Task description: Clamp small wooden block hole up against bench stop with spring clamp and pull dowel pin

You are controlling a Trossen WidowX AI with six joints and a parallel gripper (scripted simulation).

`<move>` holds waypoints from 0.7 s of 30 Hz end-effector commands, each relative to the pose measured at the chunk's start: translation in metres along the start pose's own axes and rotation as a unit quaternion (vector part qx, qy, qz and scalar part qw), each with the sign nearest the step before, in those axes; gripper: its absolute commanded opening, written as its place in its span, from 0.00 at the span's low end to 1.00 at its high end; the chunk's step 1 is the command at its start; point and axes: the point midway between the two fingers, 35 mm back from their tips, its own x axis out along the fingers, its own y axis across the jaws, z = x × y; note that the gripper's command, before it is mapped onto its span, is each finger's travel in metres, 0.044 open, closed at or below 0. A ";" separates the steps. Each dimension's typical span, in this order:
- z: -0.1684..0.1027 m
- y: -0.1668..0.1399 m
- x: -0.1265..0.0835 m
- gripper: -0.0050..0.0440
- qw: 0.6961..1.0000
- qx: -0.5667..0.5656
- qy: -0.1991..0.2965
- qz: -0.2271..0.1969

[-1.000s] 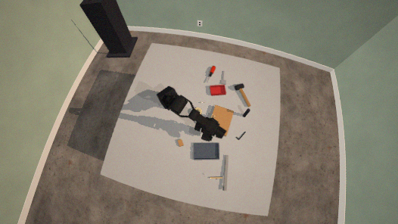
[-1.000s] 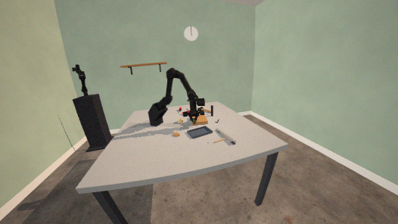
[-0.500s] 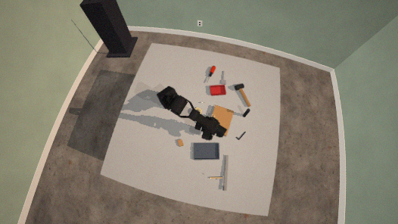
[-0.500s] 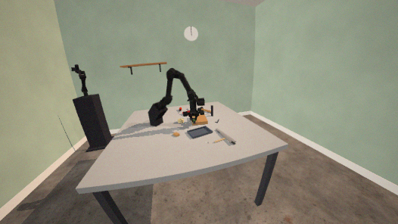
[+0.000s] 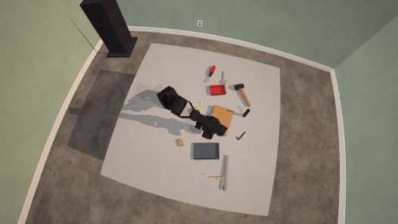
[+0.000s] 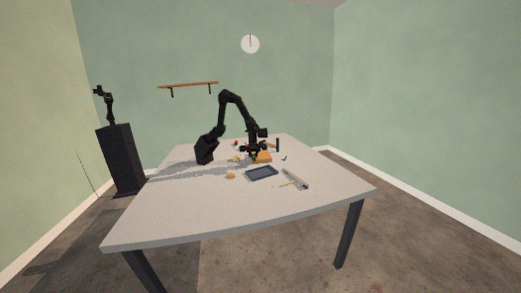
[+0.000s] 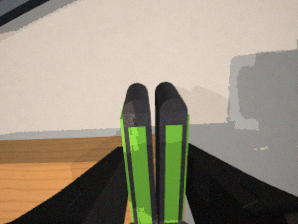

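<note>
My gripper (image 5: 210,129) hangs low over the near left edge of the wooden board (image 5: 223,118). It is nearly shut on nothing; my two green-padded fingers stand side by side in the wrist view. The board also shows at the lower left of that view (image 7: 47,176). The clamp's jaws, the bench stop and any pin are hidden under my arm. A small orange-brown block (image 5: 180,142) lies on the table top, off the board and left of a grey tray.
A grey tray (image 5: 205,150) lies just in front of the board, with a ruler (image 5: 225,172) and a pencil (image 5: 216,177) beyond it. A red box (image 5: 218,89), a screwdriver (image 5: 209,73), a hammer (image 5: 243,94) and a black hex key (image 5: 240,135) lie around the board.
</note>
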 end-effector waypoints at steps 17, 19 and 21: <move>-0.010 -0.001 0.001 0.10 1.000 -0.001 0.000 -0.002; -0.011 -0.001 0.001 0.10 1.000 -0.001 0.000 -0.002; -0.012 -0.001 0.001 0.10 1.000 -0.001 0.000 -0.002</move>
